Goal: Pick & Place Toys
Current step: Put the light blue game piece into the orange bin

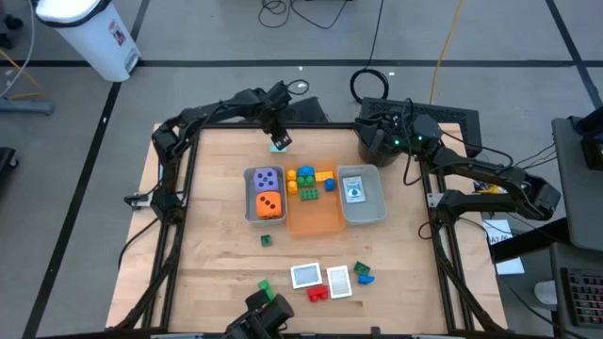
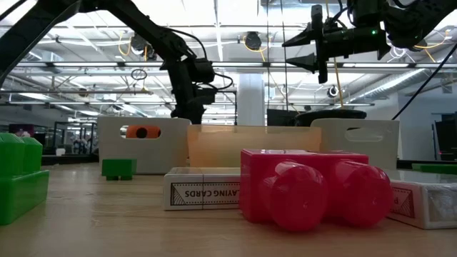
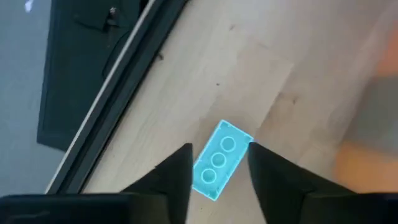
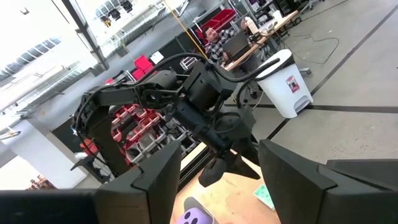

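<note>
Left end effector above light blue brick, no contact; right end effector wide, empty.

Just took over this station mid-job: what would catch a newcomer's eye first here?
The left gripper at the table's far edge, a light blue brick below its open fingers. Then three trays mid-table: the grey tray with a purple die and an orange die, the orange tray with bricks. The right gripper hangs high, empty.
</note>
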`<state>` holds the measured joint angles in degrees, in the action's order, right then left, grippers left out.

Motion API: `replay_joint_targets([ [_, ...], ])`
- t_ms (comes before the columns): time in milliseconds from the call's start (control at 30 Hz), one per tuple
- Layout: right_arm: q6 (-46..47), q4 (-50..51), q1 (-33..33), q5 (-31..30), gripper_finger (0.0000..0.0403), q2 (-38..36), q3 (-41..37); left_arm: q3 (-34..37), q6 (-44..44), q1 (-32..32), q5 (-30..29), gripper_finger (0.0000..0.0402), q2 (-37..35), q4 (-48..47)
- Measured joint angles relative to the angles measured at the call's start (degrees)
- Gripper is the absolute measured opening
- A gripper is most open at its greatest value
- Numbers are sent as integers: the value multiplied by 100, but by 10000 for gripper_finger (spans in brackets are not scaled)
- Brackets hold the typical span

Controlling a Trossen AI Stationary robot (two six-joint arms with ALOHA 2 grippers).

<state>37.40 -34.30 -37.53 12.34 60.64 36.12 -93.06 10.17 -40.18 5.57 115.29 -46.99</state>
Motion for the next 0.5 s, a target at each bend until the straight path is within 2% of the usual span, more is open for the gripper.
replay_joint_targets([
  [167, 93, 1, 0, 10, 210, 0, 0, 0, 701, 66, 79, 245, -3, -92],
  [300, 92, -12, 1, 153, 210, 0, 0, 0, 1595, 147, 88, 306, -5, -386],
  [400, 90, -3, 1, 160, 210, 0, 0, 0, 2445, 216, 89, 334, -5, -586],
  [500, 68, -4, -1, 157, 210, 0, 0, 0, 2688, 249, 113, 345, -5, -617],
])
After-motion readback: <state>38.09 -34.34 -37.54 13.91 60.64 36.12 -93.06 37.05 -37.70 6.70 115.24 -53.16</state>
